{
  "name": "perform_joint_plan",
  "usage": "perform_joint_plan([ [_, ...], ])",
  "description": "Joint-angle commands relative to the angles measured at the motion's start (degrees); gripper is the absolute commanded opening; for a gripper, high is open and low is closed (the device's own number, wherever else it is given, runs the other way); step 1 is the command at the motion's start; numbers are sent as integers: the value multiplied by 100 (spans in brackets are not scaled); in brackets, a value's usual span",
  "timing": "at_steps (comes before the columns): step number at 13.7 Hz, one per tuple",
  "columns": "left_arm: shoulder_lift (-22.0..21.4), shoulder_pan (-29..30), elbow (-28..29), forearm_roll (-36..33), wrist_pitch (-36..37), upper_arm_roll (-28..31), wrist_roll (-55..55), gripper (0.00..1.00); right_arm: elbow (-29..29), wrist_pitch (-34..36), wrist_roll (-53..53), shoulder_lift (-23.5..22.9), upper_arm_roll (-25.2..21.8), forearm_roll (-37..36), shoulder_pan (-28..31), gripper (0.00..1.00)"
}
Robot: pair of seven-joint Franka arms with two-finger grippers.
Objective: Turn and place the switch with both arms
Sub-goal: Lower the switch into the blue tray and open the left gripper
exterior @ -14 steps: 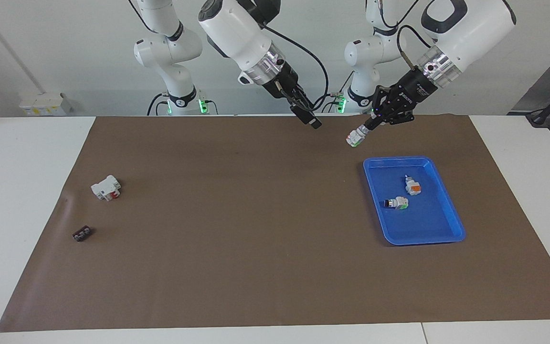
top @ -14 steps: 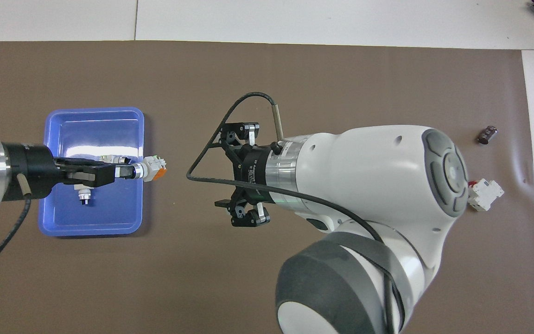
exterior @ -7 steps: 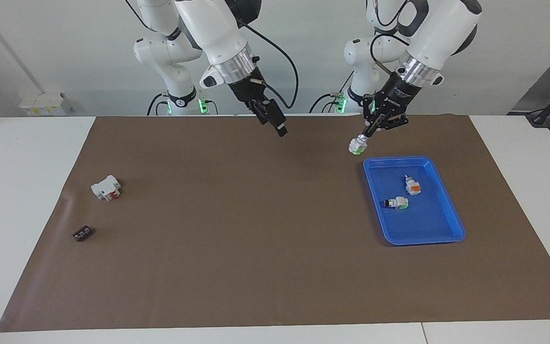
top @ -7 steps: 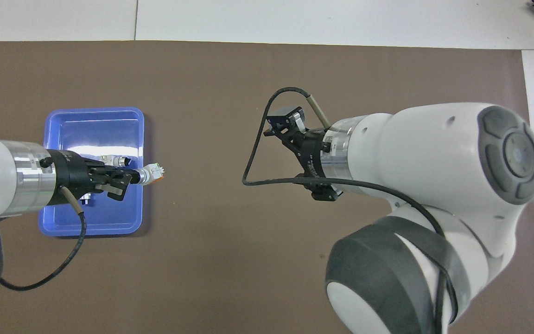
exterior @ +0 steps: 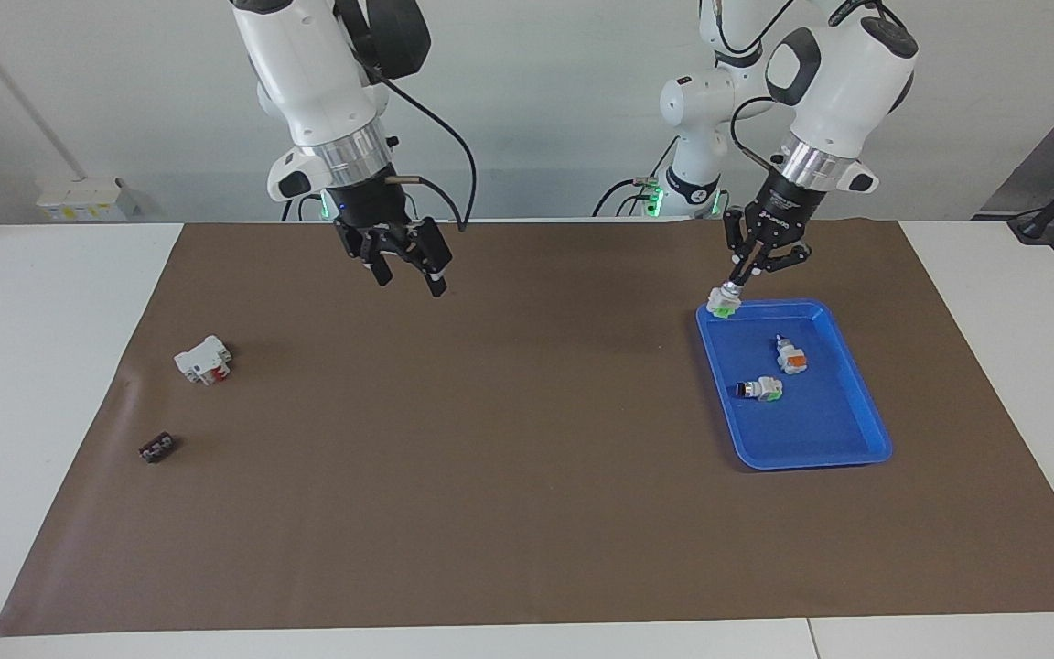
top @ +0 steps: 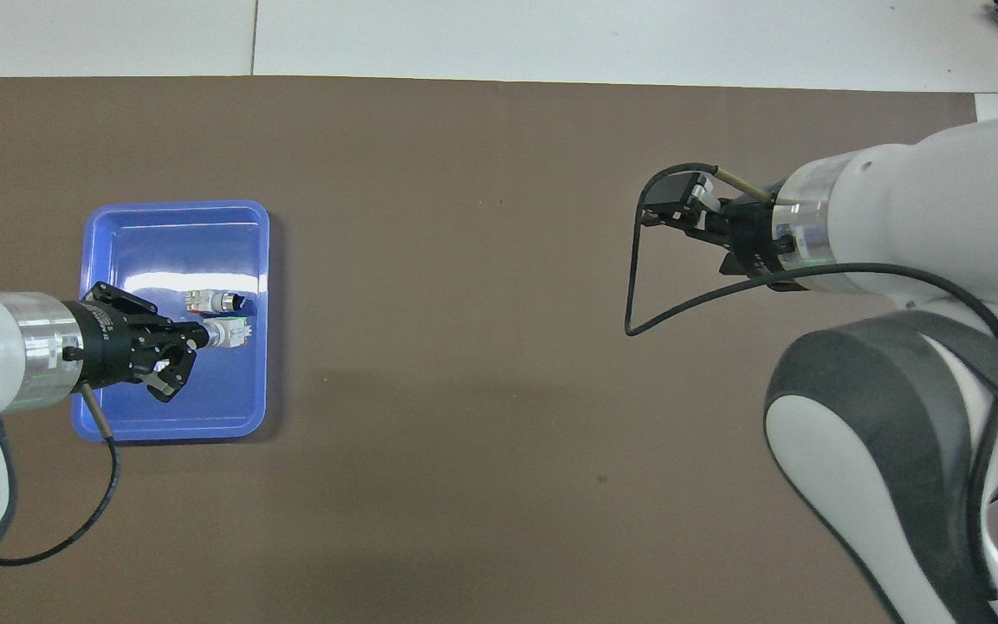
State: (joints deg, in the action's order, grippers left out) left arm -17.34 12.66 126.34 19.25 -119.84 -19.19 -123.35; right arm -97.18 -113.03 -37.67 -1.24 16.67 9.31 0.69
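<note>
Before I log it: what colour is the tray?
Blue tray; the facing view shows it best.

Left gripper (top: 197, 340) clamps a switch (top: 229, 332) above the blue tray (top: 109, 422); a second switch (top: 215, 302) lies in the tray. Right gripper (top: 677, 206), fingers spread, hangs over the brown mat (top: 464, 416).

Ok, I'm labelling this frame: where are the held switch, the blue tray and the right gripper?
switch (exterior: 721, 302), facing view, its white body.
blue tray (exterior: 865, 403), facing view, its rim.
right gripper (exterior: 408, 273), facing view, between its fingertips.
</note>
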Motion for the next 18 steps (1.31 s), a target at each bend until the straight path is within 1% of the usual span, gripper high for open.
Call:
perform_joint_plan([
  [1,-182,297,505,-61,-223,-15,1799,0,-38,359,1432,133,47,-113,413,100],
  [2,-182,307,645,-61,-363,-15,2372,0,67,569,1881,142,20,-157,519,100],
  [3,-164,325,777,-192,-486,-15,2908,0,259,946,2216,151,-180,-349,485,100],
  [4,-155,394,874,-341,-496,-23,3366,0,479,1280,2403,151,-556,-507,294,100],
  [5,-147,412,971,-395,-505,-32,3875,0,576,1527,2535,159,-1073,-518,-48,100],
  [6,-112,413,1076,-395,-514,-32,4385,0,586,1660,2597,238,-1487,-518,-286,100],
  [7,-68,413,1138,-404,-583,-32,4782,0,578,1818,2685,334,-1718,-518,-341,100],
  [9,151,421,1235,-518,-768,-23,5346,0,586,2265,2905,422,-2017,-535,-358,100],
  [10,231,421,1244,-762,-803,-23,5435,0,586,2407,3036,440,-2176,-535,-394,100],
  [11,232,413,1227,-947,-760,-23,5506,6,604,2426,3237,432,-2221,-622,-420,100],
  [12,232,413,1227,-1001,-716,-23,5820,46,813,2443,3422,380,-2195,-788,-412,100],
  [13,232,387,1183,-1002,-638,-23,6110,63,1041,2644,3502,266,-2151,-947,-403,100],
  [14,232,351,1096,-1011,-550,-23,6322,65,1182,2828,3520,169,-2151,-974,-394,100],
  [15,232,360,903,-1011,-453,-32,6524,68,1227,2874,3521,151,-2151,-966,-359,100],
  [16,232,325,710,-1011,-339,-41,6743,68,1193,2883,3529,168,-2142,-957,-341,100],
  [18,354,142,96,-1011,-67,-50,7148,69,1131,2918,3529,212,-2142,-966,-420,100],
])
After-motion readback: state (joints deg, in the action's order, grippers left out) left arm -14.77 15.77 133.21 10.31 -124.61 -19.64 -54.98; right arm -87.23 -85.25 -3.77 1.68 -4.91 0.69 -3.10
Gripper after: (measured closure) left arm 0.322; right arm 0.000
